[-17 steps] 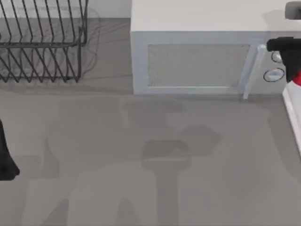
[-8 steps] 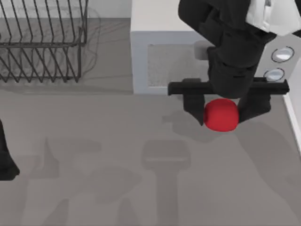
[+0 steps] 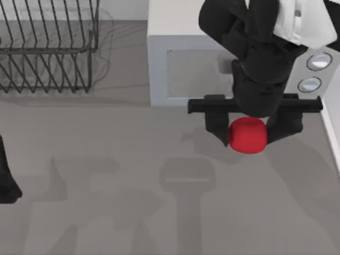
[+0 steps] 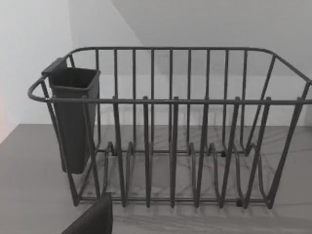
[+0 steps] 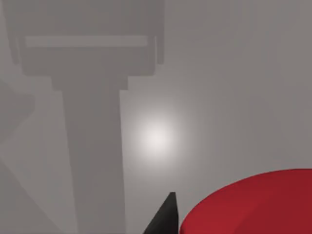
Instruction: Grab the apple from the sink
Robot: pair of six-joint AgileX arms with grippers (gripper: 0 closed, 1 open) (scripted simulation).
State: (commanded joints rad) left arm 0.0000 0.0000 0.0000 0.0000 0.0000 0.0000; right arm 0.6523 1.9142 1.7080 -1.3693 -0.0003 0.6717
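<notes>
The right end effector (image 3: 247, 133) with the apple (image 3: 247, 135) has shifted slightly away from the microwave since half a second ago.

Seen from above, the nearest stretch of the grey bench (image 3: 106, 212) carries only soft shadows. At the left edge, a dark piece of the left arm (image 3: 6, 180) sits parked; whether its end effector is spread or pressed together cannot be told. Farther in, right of centre, the right end effector pinches the bright red apple between its two black fingers (image 3: 215, 125), above the bench. Behind it stands a white microwave (image 3: 186, 64), and at far left a dark wire dish rack (image 3: 48, 48) with a cutlery cup (image 4: 73, 122).
</notes>
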